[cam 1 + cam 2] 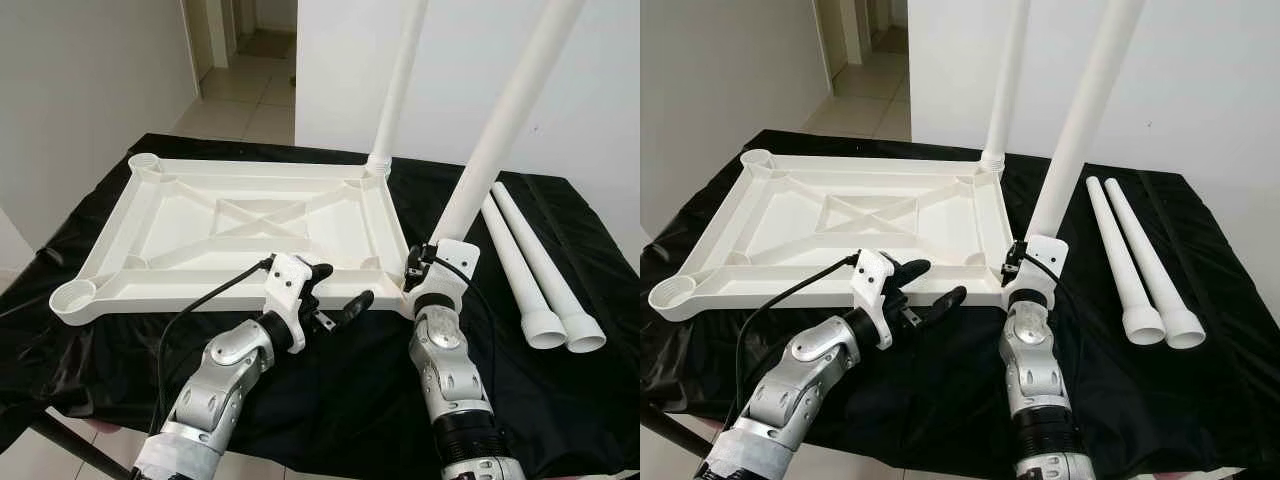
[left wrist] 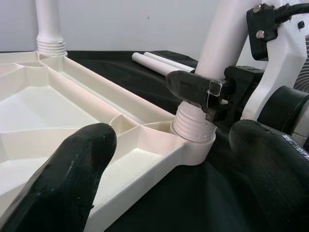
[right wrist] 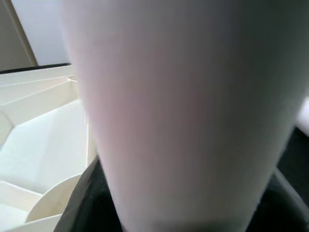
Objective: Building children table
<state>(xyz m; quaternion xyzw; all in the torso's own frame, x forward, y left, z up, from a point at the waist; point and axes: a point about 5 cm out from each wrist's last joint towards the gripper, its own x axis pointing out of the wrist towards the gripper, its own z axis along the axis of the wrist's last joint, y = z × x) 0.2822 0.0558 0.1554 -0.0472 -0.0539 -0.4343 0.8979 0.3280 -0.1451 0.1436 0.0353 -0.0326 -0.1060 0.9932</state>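
The right hand (image 1: 425, 262) grips the leg (image 1: 495, 130) at its base, threaded end seated in the near right corner socket (image 2: 194, 140) of the upturned tabletop (image 1: 240, 215); long axis leans rightward. The left hand (image 1: 335, 293) hovers spread beside it, empty.

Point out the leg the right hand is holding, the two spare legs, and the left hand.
held leg (image 1: 500, 130), left eye view, middle of its shaft.
spare legs (image 1: 527, 260), left eye view, shaft of one lying on the black cloth.
left hand (image 1: 338, 293), left eye view, between its fingertips.
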